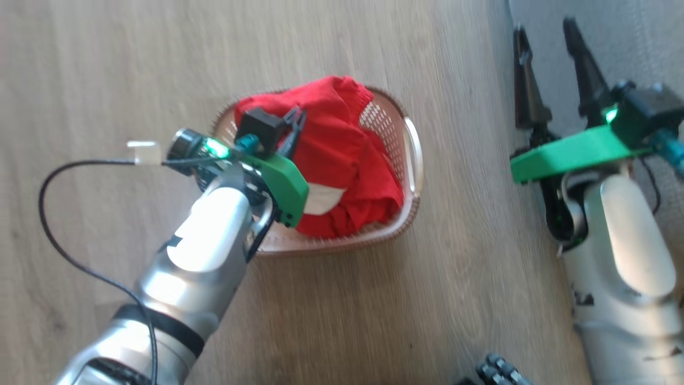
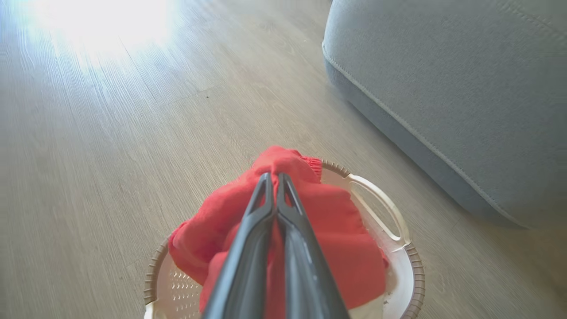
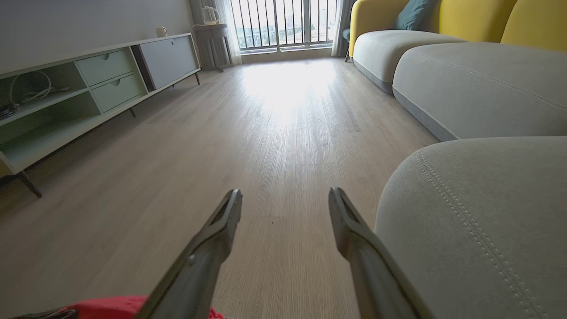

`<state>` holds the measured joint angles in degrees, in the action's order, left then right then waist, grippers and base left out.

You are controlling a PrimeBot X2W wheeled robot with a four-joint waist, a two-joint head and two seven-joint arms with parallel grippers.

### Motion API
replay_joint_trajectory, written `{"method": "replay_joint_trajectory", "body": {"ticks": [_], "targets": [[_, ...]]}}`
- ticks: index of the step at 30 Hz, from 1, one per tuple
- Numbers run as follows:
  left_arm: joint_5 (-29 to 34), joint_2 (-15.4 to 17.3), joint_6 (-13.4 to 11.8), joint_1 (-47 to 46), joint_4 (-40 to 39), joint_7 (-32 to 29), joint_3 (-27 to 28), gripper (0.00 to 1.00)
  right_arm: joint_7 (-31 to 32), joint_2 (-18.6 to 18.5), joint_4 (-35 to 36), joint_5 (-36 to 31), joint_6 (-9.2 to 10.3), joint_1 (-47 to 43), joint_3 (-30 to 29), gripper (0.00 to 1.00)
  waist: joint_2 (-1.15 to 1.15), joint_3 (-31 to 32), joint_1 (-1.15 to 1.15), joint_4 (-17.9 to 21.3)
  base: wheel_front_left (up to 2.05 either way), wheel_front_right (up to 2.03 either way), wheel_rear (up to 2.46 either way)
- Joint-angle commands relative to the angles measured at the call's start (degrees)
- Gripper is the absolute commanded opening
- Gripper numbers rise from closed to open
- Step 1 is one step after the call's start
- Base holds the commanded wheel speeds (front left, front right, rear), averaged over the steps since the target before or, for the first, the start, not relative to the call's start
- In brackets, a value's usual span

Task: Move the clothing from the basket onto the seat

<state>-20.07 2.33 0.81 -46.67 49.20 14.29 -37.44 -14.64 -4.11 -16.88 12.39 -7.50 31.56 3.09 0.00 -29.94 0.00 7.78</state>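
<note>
The red clothing (image 1: 342,149) with its white panel lies heaped in the cream basket (image 1: 414,160) on the wooden floor. My left gripper (image 1: 298,115) reaches into the pile from the basket's left. In the left wrist view this left gripper (image 2: 274,176) is shut on a fold of the clothing (image 2: 345,239), which bunches up around the fingers above the basket (image 2: 416,279). The grey seat (image 2: 465,88) stands just right of the basket. My right gripper (image 1: 544,29) is open and holds nothing at the seat's (image 1: 636,37) edge. The right wrist view shows the right gripper (image 3: 284,195) beside the seat (image 3: 478,221), with a bit of clothing (image 3: 110,305) at the bottom.
A black cable (image 1: 59,224) loops over the floor left of my left arm, near a small clear object (image 1: 144,152). A low cabinet (image 3: 88,84) lines the left wall. More grey cushions (image 3: 478,84) with yellow backs run along the right. Open wooden floor (image 3: 274,124) lies between.
</note>
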Motion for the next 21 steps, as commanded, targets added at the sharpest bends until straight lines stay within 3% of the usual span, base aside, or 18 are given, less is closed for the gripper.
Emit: {"method": "replay_joint_trajectory", "body": {"ticks": [1,21], "targets": [[-0.36,0.55,-0.22,0.35,-2.20,0.70,0.73,0.00,-0.36,-0.32,1.29,-0.23,0.01,-1.40,0.61,1.00,0.00,5.15,0.00,-3.15,0.00,0.00,0.00],[-4.40,0.55,-1.91,3.59,-24.68,0.71,-2.86,0.00,-0.36,-1.72,-4.51,0.02,0.01,-13.72,-0.65,1.00,0.00,21.86,0.00,-9.72,0.00,0.00,0.00]]}}
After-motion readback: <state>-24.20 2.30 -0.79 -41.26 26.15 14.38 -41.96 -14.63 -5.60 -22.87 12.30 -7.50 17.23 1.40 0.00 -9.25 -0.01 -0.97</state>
